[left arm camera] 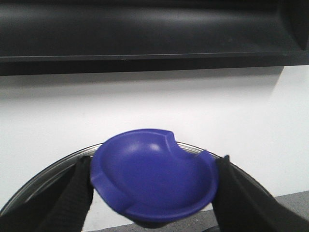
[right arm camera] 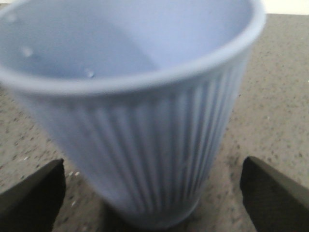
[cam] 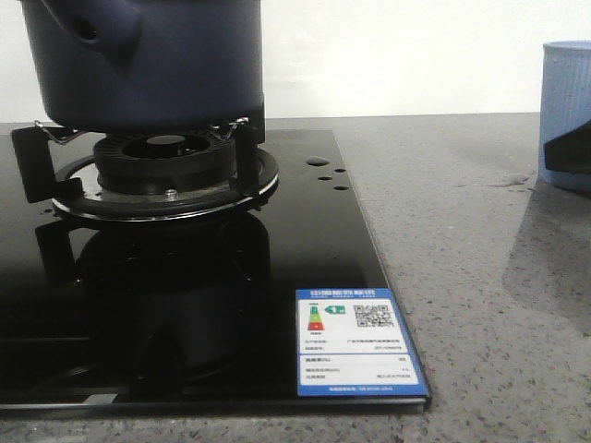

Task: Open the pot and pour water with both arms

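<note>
The dark navy pot (cam: 148, 65) stands on the burner's pan support at the far left, its stub handle (cam: 102, 28) facing me and its top out of view. My left gripper (left arm camera: 154, 193) is shut on the lid's blue bowl-shaped knob (left arm camera: 154, 179), and the lid's metal rim (left arm camera: 43, 176) curves behind the fingers. A pale blue ribbed cup (right arm camera: 145, 121) stands on the counter at the far right (cam: 565, 83). My right gripper (right arm camera: 152, 193) is open around it, with a gap on each side. Water shows as drops on the hob (cam: 319, 162) and inside the cup (right arm camera: 89, 74).
A black glass hob (cam: 314, 240) with a round burner (cam: 166, 152) fills the left. An energy label (cam: 358, 343) sits at its front right corner. Speckled grey counter (cam: 462, 277) lies to the right, with a small wet patch (cam: 512, 180) beside the cup. A dark hood (left arm camera: 145, 34) hangs above.
</note>
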### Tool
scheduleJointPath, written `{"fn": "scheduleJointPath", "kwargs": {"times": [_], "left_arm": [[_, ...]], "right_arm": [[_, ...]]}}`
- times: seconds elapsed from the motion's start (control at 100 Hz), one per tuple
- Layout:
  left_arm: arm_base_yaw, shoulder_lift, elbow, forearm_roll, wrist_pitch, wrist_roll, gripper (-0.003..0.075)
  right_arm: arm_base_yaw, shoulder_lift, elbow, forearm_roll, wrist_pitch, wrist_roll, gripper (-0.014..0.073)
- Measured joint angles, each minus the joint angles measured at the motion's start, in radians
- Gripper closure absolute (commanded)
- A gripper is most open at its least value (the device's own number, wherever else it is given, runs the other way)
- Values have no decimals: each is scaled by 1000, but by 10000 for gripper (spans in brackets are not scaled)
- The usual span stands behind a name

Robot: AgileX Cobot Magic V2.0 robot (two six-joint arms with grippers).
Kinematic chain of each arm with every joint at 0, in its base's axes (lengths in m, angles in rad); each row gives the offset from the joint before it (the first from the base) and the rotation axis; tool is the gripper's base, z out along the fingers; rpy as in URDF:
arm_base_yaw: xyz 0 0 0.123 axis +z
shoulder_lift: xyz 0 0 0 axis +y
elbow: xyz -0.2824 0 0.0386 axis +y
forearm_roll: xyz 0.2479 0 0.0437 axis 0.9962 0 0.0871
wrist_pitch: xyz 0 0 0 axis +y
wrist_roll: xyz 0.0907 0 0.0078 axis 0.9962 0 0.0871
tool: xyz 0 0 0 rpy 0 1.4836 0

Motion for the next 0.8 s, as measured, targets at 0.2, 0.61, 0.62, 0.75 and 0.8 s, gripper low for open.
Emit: {"fn": "scheduleJointPath", "kwargs": {"times": [0.2,0.61,0.62,0.75,0.8], "left_arm": [[0,0,0,0,0,0,391],[-167,23,0,6,-4,0,391],[-173,25,0,6,-4,0,391],[-219,70,0,6,-4,0,391],[-234,90,0,6,-5,0,391]], "right_arm": [[0,-153,104,-2,37,2,-78],[0,-547,207,-8,62,12,-78],[0,-553,207,-10,65,18,-78],[0,-627,209,-10,78,74,-78],[0,-640,209,-10,80,85,-78]]}}
